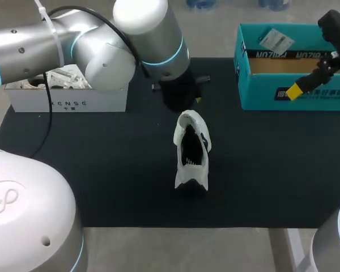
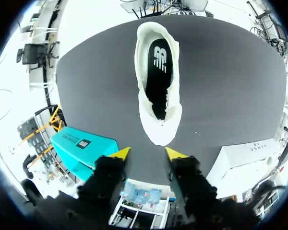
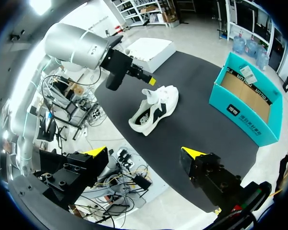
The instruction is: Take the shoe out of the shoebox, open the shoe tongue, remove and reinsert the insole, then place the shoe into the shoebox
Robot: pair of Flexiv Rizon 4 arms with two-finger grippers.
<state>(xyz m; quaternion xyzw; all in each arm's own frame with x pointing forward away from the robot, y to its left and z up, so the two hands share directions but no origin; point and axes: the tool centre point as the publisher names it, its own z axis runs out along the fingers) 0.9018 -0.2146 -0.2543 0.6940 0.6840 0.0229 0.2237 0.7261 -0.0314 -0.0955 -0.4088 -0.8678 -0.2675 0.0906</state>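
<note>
A white shoe [image 1: 191,153] stands upright on the black mat [image 1: 102,170] in the middle of the table. Its opening faces up, with the black insole [image 2: 158,72] lying inside. My left gripper [image 2: 148,154] hangs just beyond one end of the shoe and above it, fingers apart with nothing between them. From overhead this left gripper [image 1: 187,101] is a dark shape behind the shoe. The teal shoebox [image 1: 294,99] stands open at the back right, with only a paper tag inside. My right gripper [image 3: 144,152] is high over the box's front wall, wide open and holding nothing.
A white box [image 1: 68,102] holding light-coloured items stands at the back left of the mat. The mat's front edge [image 1: 187,226] runs in front of the shoe's near end. My left arm's big elbow [image 1: 102,56] hangs over the white box.
</note>
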